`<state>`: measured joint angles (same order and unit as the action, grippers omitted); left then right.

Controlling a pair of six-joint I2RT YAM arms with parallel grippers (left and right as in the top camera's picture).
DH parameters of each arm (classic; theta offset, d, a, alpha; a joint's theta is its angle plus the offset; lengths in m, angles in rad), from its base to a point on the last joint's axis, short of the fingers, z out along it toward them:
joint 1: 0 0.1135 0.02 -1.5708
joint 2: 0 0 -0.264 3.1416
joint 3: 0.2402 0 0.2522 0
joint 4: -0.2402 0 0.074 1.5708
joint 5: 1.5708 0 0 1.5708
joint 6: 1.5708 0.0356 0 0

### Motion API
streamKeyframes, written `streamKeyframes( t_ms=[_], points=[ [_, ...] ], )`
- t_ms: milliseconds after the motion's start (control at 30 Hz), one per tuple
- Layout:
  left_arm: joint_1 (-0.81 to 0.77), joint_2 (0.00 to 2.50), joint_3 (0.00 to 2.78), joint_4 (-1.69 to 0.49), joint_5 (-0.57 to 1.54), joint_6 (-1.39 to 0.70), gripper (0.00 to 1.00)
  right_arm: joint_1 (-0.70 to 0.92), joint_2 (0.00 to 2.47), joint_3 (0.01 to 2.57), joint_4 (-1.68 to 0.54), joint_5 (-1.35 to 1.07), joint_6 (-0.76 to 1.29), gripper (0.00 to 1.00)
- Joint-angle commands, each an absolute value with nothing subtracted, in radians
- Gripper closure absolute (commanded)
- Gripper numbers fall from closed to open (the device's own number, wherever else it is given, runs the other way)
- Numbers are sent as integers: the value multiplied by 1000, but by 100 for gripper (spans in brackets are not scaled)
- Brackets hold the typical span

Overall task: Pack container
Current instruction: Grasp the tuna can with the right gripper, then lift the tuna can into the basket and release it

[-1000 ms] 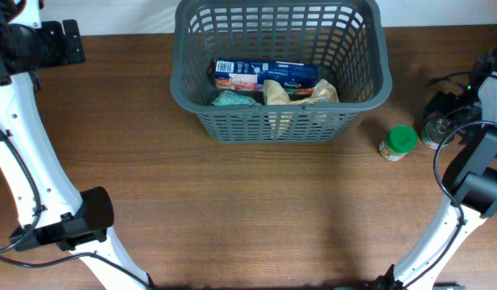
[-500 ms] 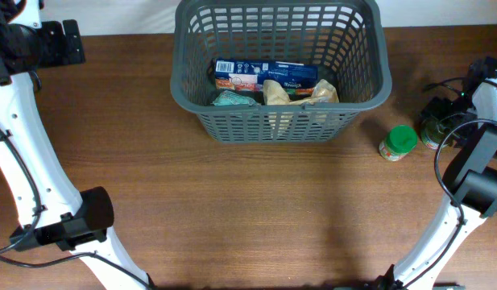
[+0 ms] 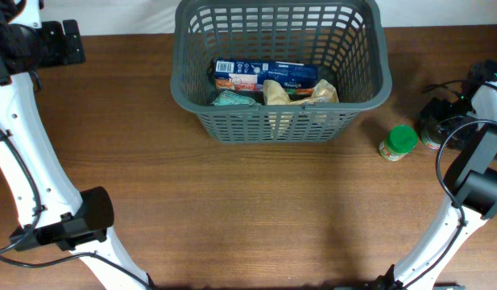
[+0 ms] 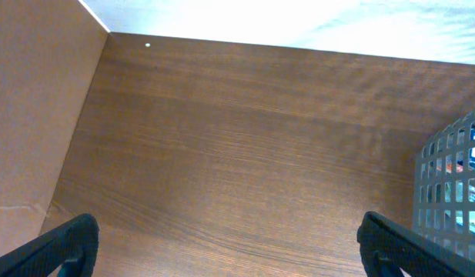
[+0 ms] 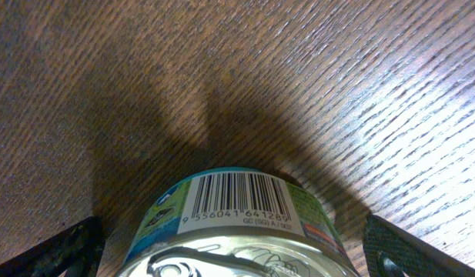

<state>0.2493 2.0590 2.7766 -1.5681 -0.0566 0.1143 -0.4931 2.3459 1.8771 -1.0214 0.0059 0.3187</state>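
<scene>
The dark grey slotted basket (image 3: pixel 280 68) stands at the back middle of the table, holding a blue box (image 3: pixel 264 74), a teal packet (image 3: pixel 229 99) and a tan bag (image 3: pixel 300 93); its corner also shows in the left wrist view (image 4: pixel 453 192). A can with a barcode label (image 5: pixel 241 227) stands at the far right (image 3: pixel 430 134), between the open fingers of my right gripper (image 5: pixel 237 254), which is lowered around it. A small jar with a green lid (image 3: pixel 399 141) stands left of the can. My left gripper (image 4: pixel 229 246) is open and empty above bare table at the far left.
The left arm's base and links (image 3: pixel 39 185) run down the left side. The right arm (image 3: pixel 474 177) and its cables stand along the right edge. The table's back edge meets a white wall (image 4: pixel 299 23).
The right gripper has shifted slightly at the can on the far right. Everything else is unchanged.
</scene>
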Motion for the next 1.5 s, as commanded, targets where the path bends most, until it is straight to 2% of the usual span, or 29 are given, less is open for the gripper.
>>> streamKeyframes(
  t_ms=[0, 100, 267, 367, 467, 567, 767, 967, 1167, 1267, 1433, 1467],
  points=[
    [252, 2052, 2771, -1570, -57, 105, 1, -489, 2365, 1844, -1024, -15, 331, 4],
    [252, 2052, 2771, -1570, -57, 105, 1, -489, 2365, 1844, -1024, -15, 331, 11],
    [252, 2052, 2771, -1570, -57, 105, 1, -489, 2365, 1844, -1029, -15, 331, 13],
    [252, 2052, 2770, -1570, -57, 105, 1, -489, 2365, 1844, -1032, -14, 331, 18],
    [252, 2052, 2771, -1570, -57, 105, 1, -489, 2365, 1844, -1033, -14, 331, 29],
    [252, 2052, 2771, -1570, -57, 105, 1, -489, 2365, 1844, -1033, -14, 331, 35],
    [252, 2052, 2771, -1570, -57, 105, 1, -489, 2365, 1844, -1032, -14, 331, 37],
    [252, 2052, 2771, -1570, -57, 105, 1, -489, 2365, 1844, -1042, -15, 331, 45],
    [252, 2052, 2771, -1570, -57, 105, 1, -491, 2365, 1844, -1050, -14, 331, 47],
    [252, 2052, 2771, -1570, -57, 105, 1, -491, 2365, 1845, -1054, -10, 331, 55],
    [252, 2052, 2771, -1570, -57, 105, 1, -491, 2363, 1851, -1069, -10, 331, 60],
    [252, 2052, 2771, -1570, -57, 105, 1, -491, 2362, 1867, -1085, -10, 331, 64]
  ],
)
